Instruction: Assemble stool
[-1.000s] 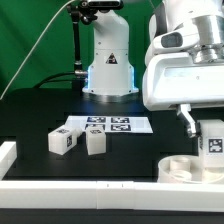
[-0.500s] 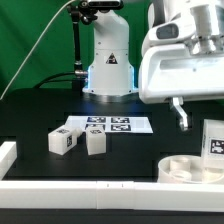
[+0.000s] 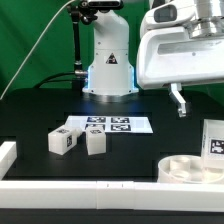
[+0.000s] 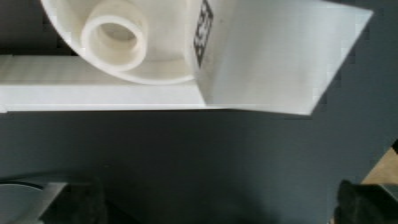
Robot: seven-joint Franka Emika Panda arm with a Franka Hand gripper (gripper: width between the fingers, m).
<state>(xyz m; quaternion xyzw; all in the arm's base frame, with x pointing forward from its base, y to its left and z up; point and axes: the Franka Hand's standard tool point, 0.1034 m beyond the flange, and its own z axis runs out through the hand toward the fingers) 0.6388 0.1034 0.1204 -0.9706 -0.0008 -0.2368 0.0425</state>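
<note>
Nearest the camera, a long white border rail point(image 3: 90, 188) is running along the front of the black table point(image 3: 30, 118). Just behind it, at the exterior view's right, the round seat disc point(image 3: 185, 168) is lying flat. A tagged leg point(image 3: 213, 143) is standing upright at its side; I cannot tell whether it sits in a socket. Toward the left, a loose leg point(image 3: 62, 141) is resting just beside a second loose leg point(image 3: 96, 142), with the marker board point(image 3: 108, 125) lying behind them. The gripper point(image 4: 210, 195) is hanging above the seat disc, its fingers point(image 3: 178, 100) spread wide and holding nothing.
</note>
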